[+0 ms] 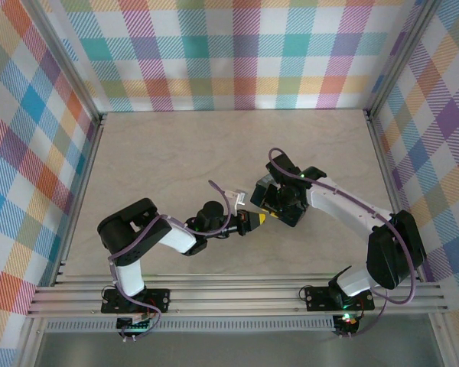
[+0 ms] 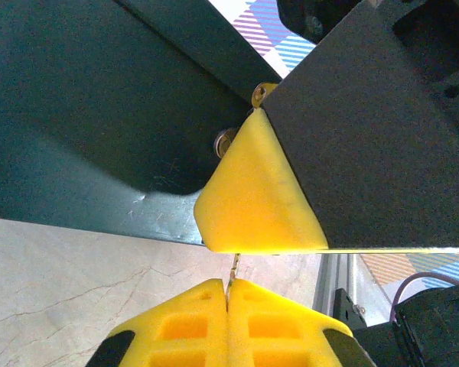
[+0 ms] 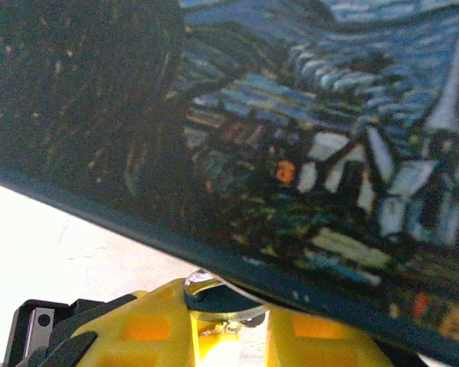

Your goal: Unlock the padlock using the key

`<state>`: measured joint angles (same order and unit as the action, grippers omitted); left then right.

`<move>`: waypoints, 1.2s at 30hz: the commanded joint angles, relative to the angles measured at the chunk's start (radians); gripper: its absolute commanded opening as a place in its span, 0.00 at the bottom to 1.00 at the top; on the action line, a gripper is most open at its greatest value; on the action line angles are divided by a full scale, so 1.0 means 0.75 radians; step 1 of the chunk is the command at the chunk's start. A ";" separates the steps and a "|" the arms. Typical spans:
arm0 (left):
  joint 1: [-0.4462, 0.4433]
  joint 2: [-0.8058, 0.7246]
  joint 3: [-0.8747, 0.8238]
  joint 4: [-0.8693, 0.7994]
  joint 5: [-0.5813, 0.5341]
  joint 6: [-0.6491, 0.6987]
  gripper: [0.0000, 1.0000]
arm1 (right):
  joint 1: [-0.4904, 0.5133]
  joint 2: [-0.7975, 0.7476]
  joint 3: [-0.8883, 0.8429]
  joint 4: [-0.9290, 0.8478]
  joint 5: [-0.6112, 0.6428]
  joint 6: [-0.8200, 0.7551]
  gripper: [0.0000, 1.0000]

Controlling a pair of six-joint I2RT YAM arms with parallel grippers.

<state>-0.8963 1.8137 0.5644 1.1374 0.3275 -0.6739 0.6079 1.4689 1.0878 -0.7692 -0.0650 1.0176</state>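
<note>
Left wrist view puts the left gripper (image 2: 229,298) with its yellow pads pressed together on the thin key (image 2: 234,264), tip aimed up toward the padlock (image 2: 99,115). The right gripper (image 1: 279,205) clamps the small metal lock at the dark box's edge, one pad (image 2: 252,199) flat against it. Insertion looks like the step in hand. Key and what seems the small metal keyway (image 2: 224,142) are near but apart, so the next move calls for a fine line-up, then a straight push.
</note>
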 commanded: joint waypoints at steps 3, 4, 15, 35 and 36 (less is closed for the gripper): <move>-0.014 -0.002 -0.035 0.058 -0.019 0.006 0.00 | -0.007 -0.026 0.004 0.008 -0.004 0.021 0.00; -0.014 -0.005 -0.037 0.053 -0.019 0.007 0.00 | -0.006 -0.026 0.005 0.008 -0.005 0.022 0.00; -0.016 0.004 -0.038 0.049 -0.010 0.006 0.00 | -0.006 -0.022 0.008 0.008 -0.003 0.022 0.00; -0.024 0.028 -0.045 0.078 -0.015 -0.004 0.00 | -0.007 -0.017 0.004 0.008 -0.003 0.016 0.00; -0.024 0.031 -0.043 0.081 -0.019 -0.004 0.00 | -0.007 -0.017 0.004 0.008 -0.004 0.016 0.00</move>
<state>-0.9012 1.8290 0.5446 1.1614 0.3267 -0.6781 0.6079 1.4689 1.0878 -0.7605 -0.0647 1.0172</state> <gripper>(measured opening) 0.045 0.222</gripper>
